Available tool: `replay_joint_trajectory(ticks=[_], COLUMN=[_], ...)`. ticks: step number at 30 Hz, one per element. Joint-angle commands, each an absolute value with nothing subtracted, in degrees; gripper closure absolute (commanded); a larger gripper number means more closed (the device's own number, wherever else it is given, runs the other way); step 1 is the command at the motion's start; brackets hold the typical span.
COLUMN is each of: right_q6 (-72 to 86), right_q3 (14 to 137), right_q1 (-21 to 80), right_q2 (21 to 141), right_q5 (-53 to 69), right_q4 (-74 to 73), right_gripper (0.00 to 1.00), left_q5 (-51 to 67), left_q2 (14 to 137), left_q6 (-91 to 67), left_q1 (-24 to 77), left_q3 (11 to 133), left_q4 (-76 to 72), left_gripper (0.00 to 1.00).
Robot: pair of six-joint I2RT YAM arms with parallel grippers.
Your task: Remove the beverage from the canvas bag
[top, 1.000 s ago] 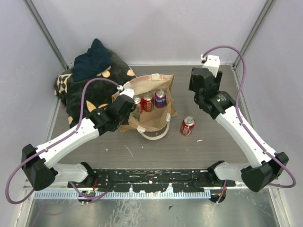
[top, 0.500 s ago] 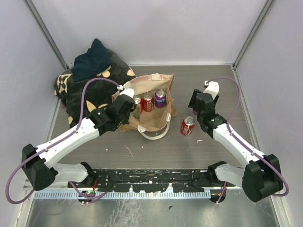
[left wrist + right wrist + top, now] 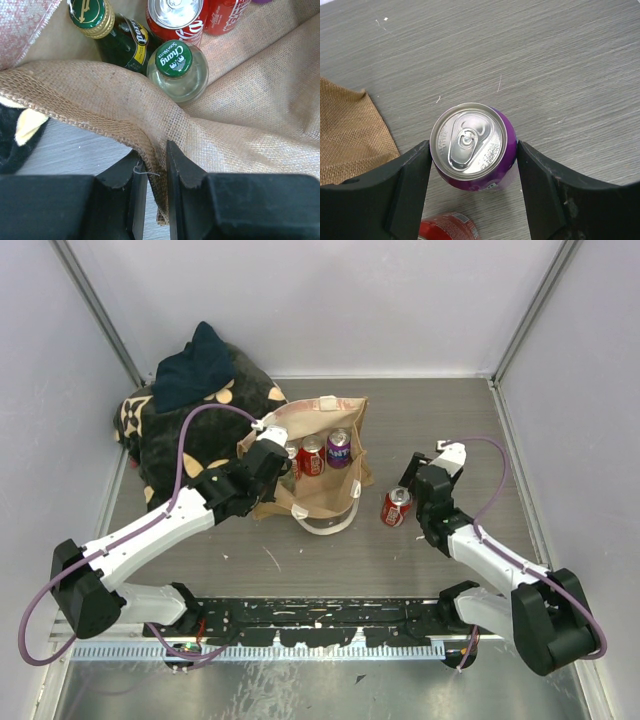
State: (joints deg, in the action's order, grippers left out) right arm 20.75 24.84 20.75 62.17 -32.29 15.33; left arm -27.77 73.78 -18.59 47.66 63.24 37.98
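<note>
The tan canvas bag [image 3: 322, 492] stands open mid-table. Inside it are two red cans [image 3: 312, 456], a purple can [image 3: 339, 447], a clear green-capped bottle [image 3: 174, 62] and a dark green bottle [image 3: 107, 30]. My left gripper [image 3: 272, 462] is shut on the bag's near-left rim, with burlap [image 3: 155, 150] pinched between its fingers. My right gripper [image 3: 474, 150] is low over the table to the right of the bag. It is shut on another purple can [image 3: 475, 145], which is upright, one finger on each side. That can is hidden under the wrist in the top view.
A red can [image 3: 396, 506] stands on the table right of the bag, just beside the held can and its top edge [image 3: 447, 227]. A black flower-print bundle [image 3: 185, 435] with a dark blue cloth [image 3: 195, 365] fills the back left corner. Walls close in on both sides.
My right arm has come down and toward me from the back right, bringing the purple can down beside the red can. The left gripper has kept its hold on the bag rim.
</note>
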Motion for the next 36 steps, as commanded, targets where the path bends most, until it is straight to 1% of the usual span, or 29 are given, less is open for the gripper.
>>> replay_joint_trajectory(ticks=[1, 2, 3, 4, 5, 6, 7, 9, 11, 13, 15, 16, 21, 25, 30, 34, 36], right_q6=[24.18, 24.86, 25.41, 25.9, 26.18, 26.45, 26.75, 27.19, 27.25, 27.25, 27.31, 27.33, 26.77, 23.58, 18.95, 17.83, 17.19], right_q3=[25.6, 25.51, 25.38, 25.15, 24.87, 24.48, 24.38, 24.44, 24.43, 24.47, 24.71, 24.82, 26.17, 31.73, 46.38, 61.4, 67.52], right_q1=[20.55, 20.52, 20.55, 20.54, 20.51, 20.53, 20.56, 20.48, 20.48, 20.5, 20.51, 20.55, 20.54, 20.57, 20.64, 21.85, 23.75], right_q2=[58.96, 58.72, 58.51, 58.27, 58.07, 57.92, 57.79, 57.83, 58.11, 58.45, 58.97, 59.14, 57.97, 55.17, 55.41, 59.73, 62.82], right_q5=[-36.29, -36.63, -36.75, -36.88, -36.93, -37.07, -37.21, -37.43, -37.53, -37.53, -37.62, -37.62, -37.87, -37.26, -32.71, -24.32, -22.2], right_q4=[23.47, 22.52, 21.82, 21.38, 21.1, 20.73, 20.2, 18.96, 18.25, 17.66, 17.0, 16.63, 15.35, 12.22, 2.29, -7.66, -11.58], right_gripper=[0.99, 0.99, 0.91, 0.76, 0.56, 0.49, 0.44, 0.41, 0.33, 0.21, 0.06, 0.01, 0.0, 0.0, 0.0, 0.0, 0.03], left_q5=[-26.55, -26.61, -26.63, -26.71, -26.72, -26.76, -26.72, -26.74, -26.72, -26.72, -26.63, -26.63, -26.64, -26.72, -26.48, -26.11, -25.94], left_q2=[74.56, 74.5, 74.47, 74.45, 74.38, 74.36, 74.36, 74.28, 74.31, 74.36, 74.31, 74.35, 74.19, 74.05, 74.0, 74.07, 74.16], left_q6=[-18.52, -18.49, -18.53, -18.55, -18.61, -18.67, -18.71, -18.81, -18.81, -18.81, -18.76, -18.79, -18.9, -18.98, -19.69, -20.32, -20.46], left_q1=[47.64, 47.64, 47.64, 47.64, 47.64, 47.64, 47.65, 47.64, 47.64, 47.64, 47.69, 47.64, 47.67, 47.64, 47.64, 47.66, 47.72], left_q3=[63.79, 63.69, 63.61, 63.55, 63.56, 63.48, 63.46, 63.33, 63.35, 63.27, 63.28, 63.27, 63.15, 63.18, 63.02, 62.51, 62.32], left_q4=[37.64, 37.65, 37.64, 37.68, 37.56, 37.55, 37.47, 37.36, 37.22, 37.1, 37.03, 37.07, 37.06, 37.18, 37.21, 36.85, 36.73], left_gripper=[0.73, 0.73, 0.73, 0.73, 0.73, 0.73, 0.73, 0.72, 0.72, 0.72, 0.72, 0.72, 0.72, 0.72, 0.72, 0.73, 0.73])
